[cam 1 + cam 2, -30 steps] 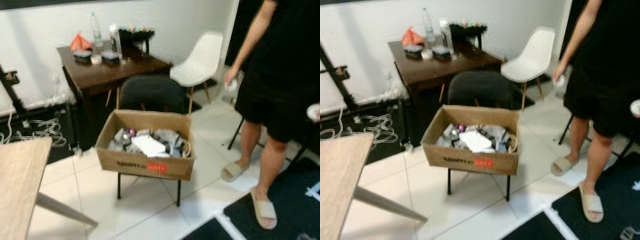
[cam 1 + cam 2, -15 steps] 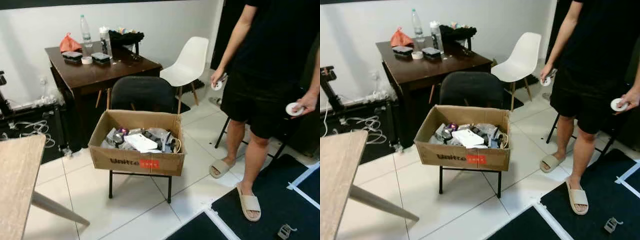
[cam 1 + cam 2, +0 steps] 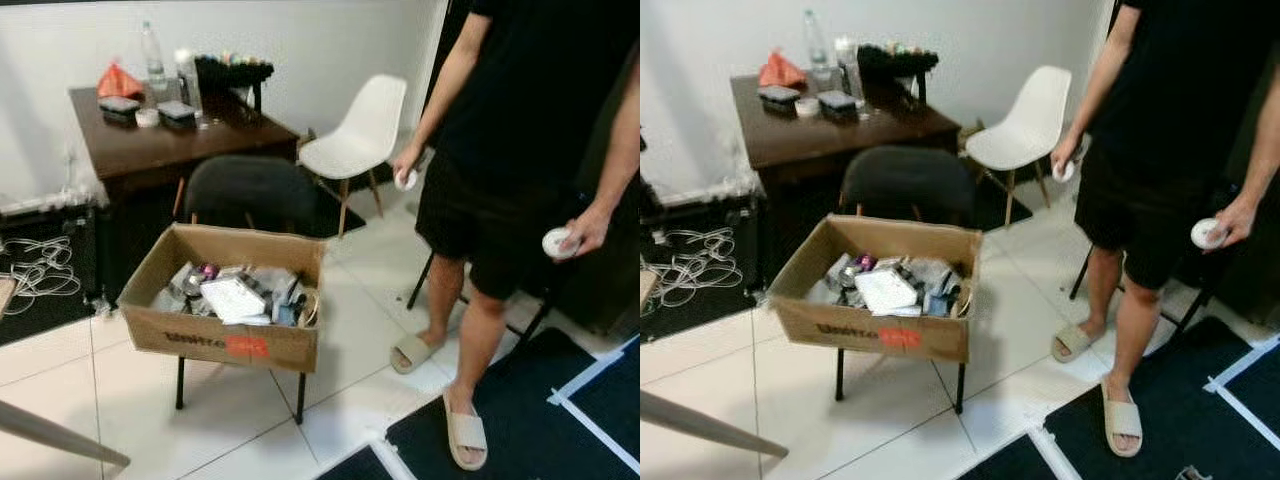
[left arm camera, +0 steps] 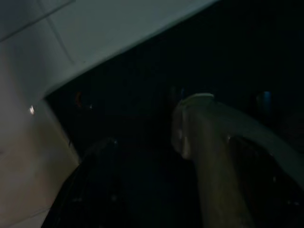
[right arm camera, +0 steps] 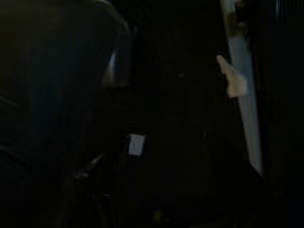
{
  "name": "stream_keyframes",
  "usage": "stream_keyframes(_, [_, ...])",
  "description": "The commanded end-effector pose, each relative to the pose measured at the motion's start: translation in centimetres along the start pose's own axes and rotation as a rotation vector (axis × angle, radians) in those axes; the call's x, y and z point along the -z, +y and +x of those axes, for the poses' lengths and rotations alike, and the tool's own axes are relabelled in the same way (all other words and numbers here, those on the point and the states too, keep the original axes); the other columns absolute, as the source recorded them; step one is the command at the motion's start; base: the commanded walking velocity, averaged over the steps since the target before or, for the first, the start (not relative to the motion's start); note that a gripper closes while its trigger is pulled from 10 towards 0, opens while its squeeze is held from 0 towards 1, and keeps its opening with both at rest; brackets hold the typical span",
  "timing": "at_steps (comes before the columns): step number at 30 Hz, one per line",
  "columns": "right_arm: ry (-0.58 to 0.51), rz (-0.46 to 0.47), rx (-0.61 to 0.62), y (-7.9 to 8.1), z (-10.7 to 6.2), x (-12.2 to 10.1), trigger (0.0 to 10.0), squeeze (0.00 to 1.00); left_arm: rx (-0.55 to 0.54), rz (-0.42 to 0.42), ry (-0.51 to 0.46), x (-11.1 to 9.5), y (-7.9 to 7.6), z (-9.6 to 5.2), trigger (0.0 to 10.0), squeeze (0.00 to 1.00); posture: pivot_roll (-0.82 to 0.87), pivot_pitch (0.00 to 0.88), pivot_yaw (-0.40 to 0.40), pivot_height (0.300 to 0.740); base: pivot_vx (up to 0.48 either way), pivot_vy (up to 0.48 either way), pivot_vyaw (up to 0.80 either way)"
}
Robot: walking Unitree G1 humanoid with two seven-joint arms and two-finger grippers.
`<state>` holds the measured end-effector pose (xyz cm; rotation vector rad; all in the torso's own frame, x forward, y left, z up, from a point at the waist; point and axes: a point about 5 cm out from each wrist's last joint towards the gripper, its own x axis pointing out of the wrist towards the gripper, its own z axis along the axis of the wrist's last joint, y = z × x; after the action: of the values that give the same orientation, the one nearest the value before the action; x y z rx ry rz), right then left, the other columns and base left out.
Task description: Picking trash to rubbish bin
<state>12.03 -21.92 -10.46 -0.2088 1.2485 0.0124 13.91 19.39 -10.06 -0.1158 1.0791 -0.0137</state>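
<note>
Both arms seem to hang idle in shade, their dark wrist views leaving finger state untellable, while the trash-filled cardboard box sits raised on a black chair (handy height for dropping things in), with a person standing just right of it.

Both eye views look forward and down from head height at the same scene — a cardboard box on a black chair, a dark counter behind, a person standing at the right. The right eye sits slightly to the side, so things shift a little between them. Both wrist views are very dark — the left faces pale floor tiles from close by.
</note>
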Motion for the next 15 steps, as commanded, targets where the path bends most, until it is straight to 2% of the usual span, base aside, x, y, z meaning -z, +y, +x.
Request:
stream_keyframes(1, [-0.007,-0.016,-0.023,0.54,0.05,-0.33,10.0,0.00,-0.024,-0.014,0.037,1.22,0.70,-0.32,10.0,0.00,-0.06,0.073,0.033,0.740,0.000,0.000,0.77])
stream_keyframes(15, [-0.006,-0.022,-0.033,0.65,0.07,-0.64,10.0,0.00,-0.009,-0.025,0.030,0.97,0.23,-0.18,10.0,0.00,-0.06,0.074,0.032,0.740,0.000,0.000,0.77])
